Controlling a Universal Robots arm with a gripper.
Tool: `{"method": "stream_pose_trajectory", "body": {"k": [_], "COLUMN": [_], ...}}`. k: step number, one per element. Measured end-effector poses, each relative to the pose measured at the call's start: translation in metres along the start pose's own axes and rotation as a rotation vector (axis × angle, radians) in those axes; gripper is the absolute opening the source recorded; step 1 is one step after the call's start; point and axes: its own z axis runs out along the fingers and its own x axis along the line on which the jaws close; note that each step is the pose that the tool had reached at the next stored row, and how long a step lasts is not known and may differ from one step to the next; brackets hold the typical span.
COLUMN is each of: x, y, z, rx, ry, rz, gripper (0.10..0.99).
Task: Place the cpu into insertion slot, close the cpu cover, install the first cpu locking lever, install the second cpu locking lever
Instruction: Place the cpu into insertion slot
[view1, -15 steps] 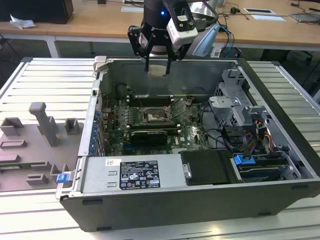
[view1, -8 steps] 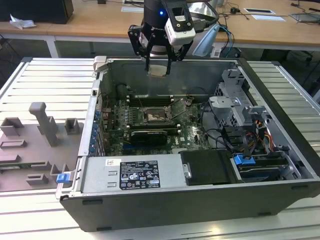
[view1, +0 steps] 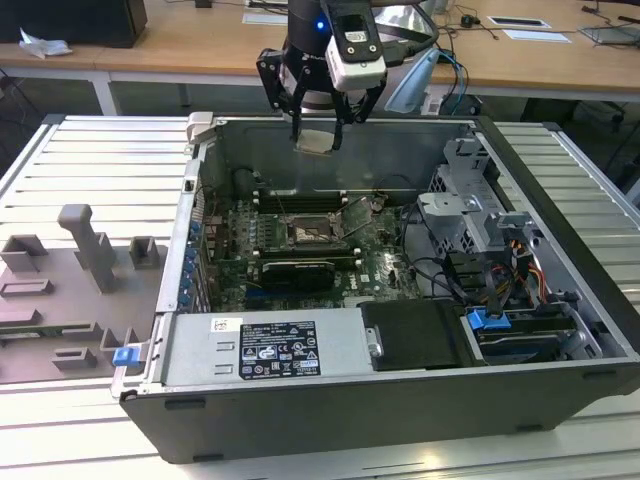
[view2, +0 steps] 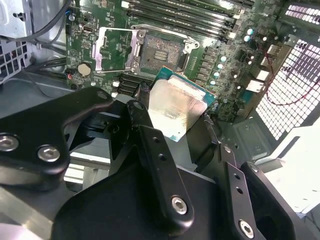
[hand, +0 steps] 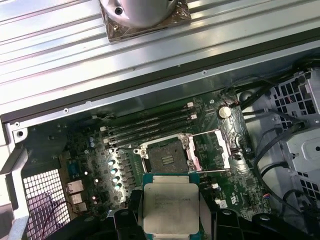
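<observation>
My gripper (view1: 318, 128) hangs above the open computer case, shut on the cpu (view1: 318, 141), a flat square chip with a pale metal top. Both wrist views show the cpu (view2: 175, 107) (hand: 171, 207) pinched by its edges between black fingers (view2: 150, 142) (hand: 131, 212). Below it on the green board lies the insertion slot (view1: 316, 232) (view2: 161, 52) (hand: 167, 158), dark, square and uncovered. The cpu cover (view2: 113, 48) (hand: 216, 148) is swung open beside the slot. A thin wire locking lever (hand: 212, 171) sticks out next to it. The cpu is well above the slot, not touching it.
Long memory slots (view1: 305, 197) run behind the socket and a long black card (view1: 298, 268) in front. A labelled power supply (view1: 275, 350), drive cage (view1: 470, 205) and cables (view1: 500, 290) fill the case (view1: 330, 425). A grey fixture tray (view1: 70, 290) lies on the exterior view's left.
</observation>
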Motion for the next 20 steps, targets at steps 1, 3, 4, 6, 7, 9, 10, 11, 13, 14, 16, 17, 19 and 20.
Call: {"method": "stream_pose_trajectory", "body": {"k": [1,3,4,6,7,9,10,11,13,14,16,17,19,20], "x": [0.0,0.0,0.0,0.0,0.0,0.0,0.0,0.0,0.0,0.0001,0.0002,0.0003,0.0004,0.0004], "y": [0.0,0.0,0.0,0.0,0.0,0.0,0.0,0.0,0.0,0.0,0.0,-0.0001,-0.0001,-0.0001], "z": [0.0,0.0001,0.0001,0.0001,0.0001,0.0002,0.0002,0.0002,0.0003,0.0003,0.0004,0.0003,0.0004,0.0004], "rx": [0.0,0.0,0.0,0.0,0.0,-0.001,-0.001,-0.001,-0.001,-0.001,-0.002,-0.002,-0.002,-0.002], "ry": [-0.0004,-0.0015,-0.0019,-0.0032,-0.0038,-0.0056,-0.0062,-0.0071,-0.0082,-0.009,-0.0102,-0.0117,-0.013,-0.0134], "rz": [0.004,0.015,0.02,0.035,0.043,0.064,0.072,0.083,0.095,0.105,0.12,0.136,0.152,0.158], "gripper": [0.537,0.537,0.537,0.537,0.537,0.537,0.537,0.537,0.537,0.537,0.537,0.537,0.537,0.537]}}
